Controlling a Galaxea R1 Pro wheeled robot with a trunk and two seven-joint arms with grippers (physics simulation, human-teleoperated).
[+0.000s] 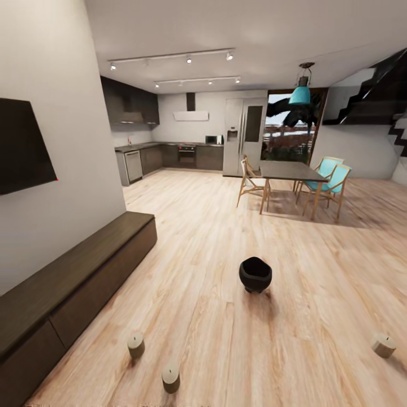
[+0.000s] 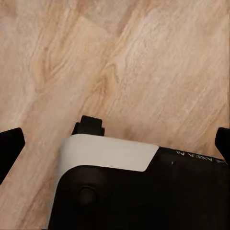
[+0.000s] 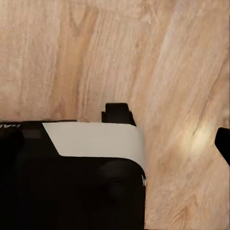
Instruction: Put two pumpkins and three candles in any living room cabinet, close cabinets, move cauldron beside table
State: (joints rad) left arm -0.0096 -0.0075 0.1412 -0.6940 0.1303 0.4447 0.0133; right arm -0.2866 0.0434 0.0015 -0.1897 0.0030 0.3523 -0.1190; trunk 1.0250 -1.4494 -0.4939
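The black cauldron [image 1: 255, 274] stands on the wood floor in mid-room, well short of the dining table [image 1: 291, 169]. Three olive-tan candles stand upright on the floor: two near the cabinet [image 1: 135, 345] [image 1: 170, 377], one far right [image 1: 384, 344]. The long dark-brown cabinet [image 1: 73, 282] runs along the left wall, its fronts flush. The pumpkins are out of view. My left gripper [image 2: 116, 143] hangs open over bare floor, one fingertip [image 2: 9, 143] at each edge. My right gripper [image 3: 115, 143] is open too, with one fingertip [image 3: 223, 143] showing; the other merges with the dark robot body.
A dark TV [image 1: 22, 144] hangs above the cabinet. Wooden chairs, two with teal seats [image 1: 333, 181], ring the dining table. The kitchen [image 1: 169, 155] lies at the back and stairs [image 1: 379, 102] rise at the right. Both wrist views show my white-and-black body [image 2: 110, 153].
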